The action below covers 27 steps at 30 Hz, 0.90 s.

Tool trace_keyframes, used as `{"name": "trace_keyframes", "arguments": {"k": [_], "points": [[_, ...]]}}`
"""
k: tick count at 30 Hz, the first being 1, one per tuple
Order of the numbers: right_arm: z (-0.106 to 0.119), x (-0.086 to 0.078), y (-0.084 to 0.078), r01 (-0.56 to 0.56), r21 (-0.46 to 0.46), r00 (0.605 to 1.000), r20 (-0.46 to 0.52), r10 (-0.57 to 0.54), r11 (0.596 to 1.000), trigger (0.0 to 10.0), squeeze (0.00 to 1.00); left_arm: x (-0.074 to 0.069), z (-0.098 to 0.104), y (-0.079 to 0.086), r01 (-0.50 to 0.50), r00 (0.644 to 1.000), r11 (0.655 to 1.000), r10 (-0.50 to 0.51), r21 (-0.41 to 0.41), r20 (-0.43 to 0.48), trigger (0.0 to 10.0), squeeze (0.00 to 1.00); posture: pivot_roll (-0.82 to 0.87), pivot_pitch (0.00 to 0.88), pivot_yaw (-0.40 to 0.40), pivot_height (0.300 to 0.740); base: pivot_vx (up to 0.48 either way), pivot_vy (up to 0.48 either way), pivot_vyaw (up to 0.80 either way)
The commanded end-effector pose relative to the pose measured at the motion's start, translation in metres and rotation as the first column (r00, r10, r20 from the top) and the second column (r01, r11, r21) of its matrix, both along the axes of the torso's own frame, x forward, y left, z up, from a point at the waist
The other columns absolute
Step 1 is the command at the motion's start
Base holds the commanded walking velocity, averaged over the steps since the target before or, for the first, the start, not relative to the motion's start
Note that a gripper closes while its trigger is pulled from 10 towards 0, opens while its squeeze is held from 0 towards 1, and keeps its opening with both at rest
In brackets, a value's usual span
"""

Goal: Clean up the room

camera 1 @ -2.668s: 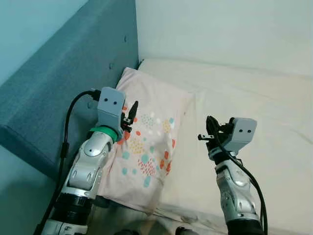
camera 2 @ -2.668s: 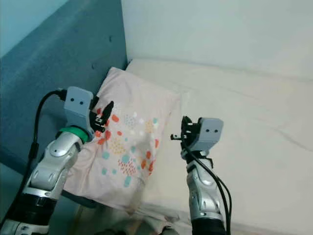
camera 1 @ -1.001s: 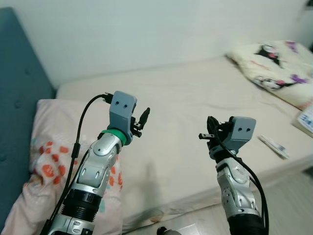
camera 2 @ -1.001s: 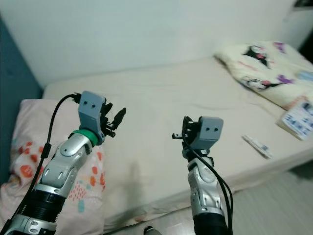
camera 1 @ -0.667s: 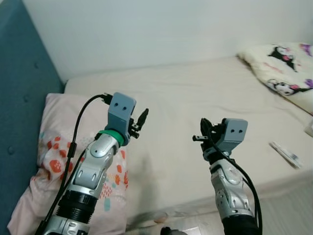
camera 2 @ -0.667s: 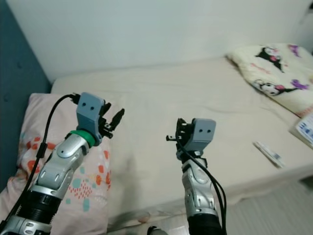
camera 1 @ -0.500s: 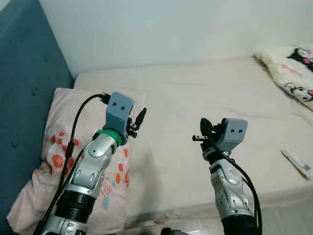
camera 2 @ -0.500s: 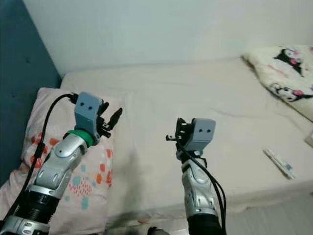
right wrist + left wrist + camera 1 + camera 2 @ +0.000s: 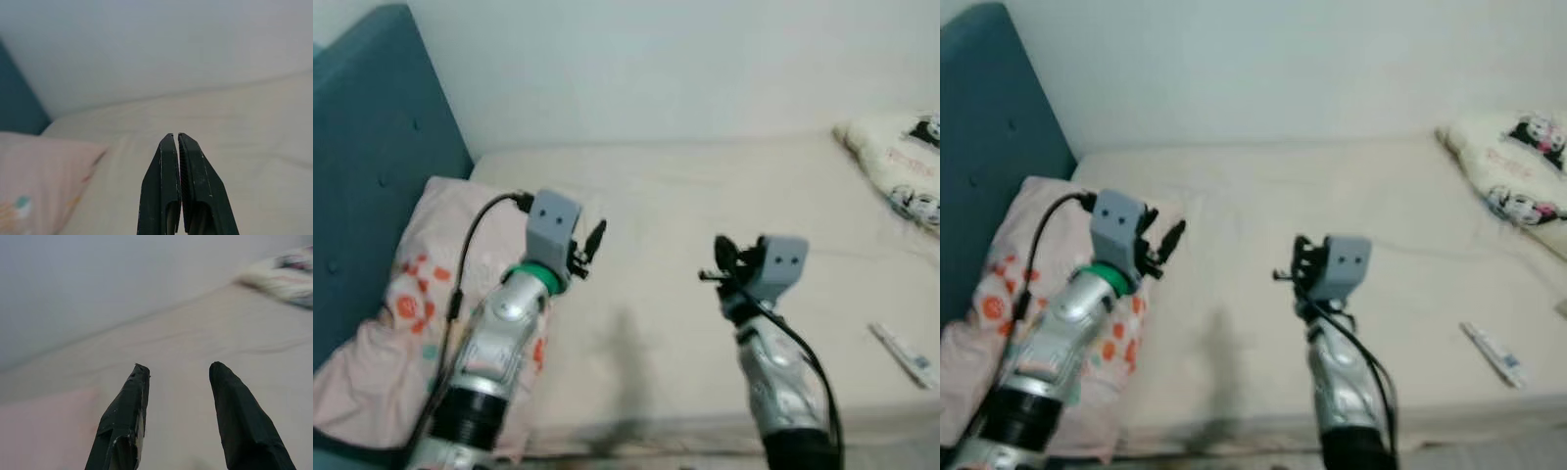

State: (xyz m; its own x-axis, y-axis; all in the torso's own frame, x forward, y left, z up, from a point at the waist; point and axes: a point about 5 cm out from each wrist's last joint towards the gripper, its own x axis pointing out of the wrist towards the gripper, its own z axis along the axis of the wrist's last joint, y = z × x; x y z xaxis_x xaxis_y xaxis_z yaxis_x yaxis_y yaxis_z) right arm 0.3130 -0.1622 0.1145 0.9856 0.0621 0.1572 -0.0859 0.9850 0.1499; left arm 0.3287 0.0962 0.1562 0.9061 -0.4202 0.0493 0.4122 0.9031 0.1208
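Note:
A pink pillow (image 9: 406,304) with coloured spots lies at the left end of the cream bed (image 9: 705,206), against the blue headboard (image 9: 372,166). My left gripper (image 9: 594,238) hovers open over the pillow's inner edge, its fingers (image 9: 128,421) apart with nothing between them. My right gripper (image 9: 720,259) is held up over the middle of the mattress, shut and holding nothing, with its fingertips (image 9: 168,147) pressed together. A folded cartoon-print blanket (image 9: 1518,181) sits at the bed's right end. A small white tube (image 9: 1494,352) lies near the front right edge of the mattress.
A pale wall (image 9: 685,69) runs behind the bed. The blue headboard rises on the left beside the pillow. The mattress's front edge (image 9: 1234,426) is close below my arms. Both eye views are blurred.
The camera has kept swinging, so the scene shifted: the headboard and pillow show more on the left, the blanket sits farther right. Both arms hold the same pose.

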Motion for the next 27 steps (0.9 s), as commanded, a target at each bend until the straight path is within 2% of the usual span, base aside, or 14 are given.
{"name": "trace_keyframes", "arguments": {"k": [1, 11, 27], "points": [[-0.0045, -0.0012, 0.0030, -0.002, 0.009, 1.000, -0.018, 0.002, 1.000, 10.0, 0.00, -0.0001, -0.0030, 0.0039, -0.010, 1.000, 1.000, 0.010, 0.016, -0.008, 10.0, 0.00, -0.04, 0.000, 0.091, 0.740, 0.000, -0.307, 0.00], [-0.0054, -0.0012, 0.0040, 0.001, 0.015, 1.000, -0.019, 0.000, 1.000, 10.0, 0.00, 0.0007, -0.0027, 0.0042, -0.007, 1.000, 1.000, 0.007, 0.019, -0.008, 10.0, 0.00, -0.04, 0.000, 0.095, 0.740, 0.000, -0.312, 0.00], [-0.0073, -0.0027, 0.0062, 0.005, 0.025, 1.000, -0.021, -0.004, 1.000, 10.0, 0.00, 0.0022, -0.0026, 0.0051, -0.006, 1.000, 1.000, 0.007, 0.021, -0.013, 10.0, 0.00, -0.04, 0.000, 0.106, 0.740, 0.000, -0.466, 0.00]]}}
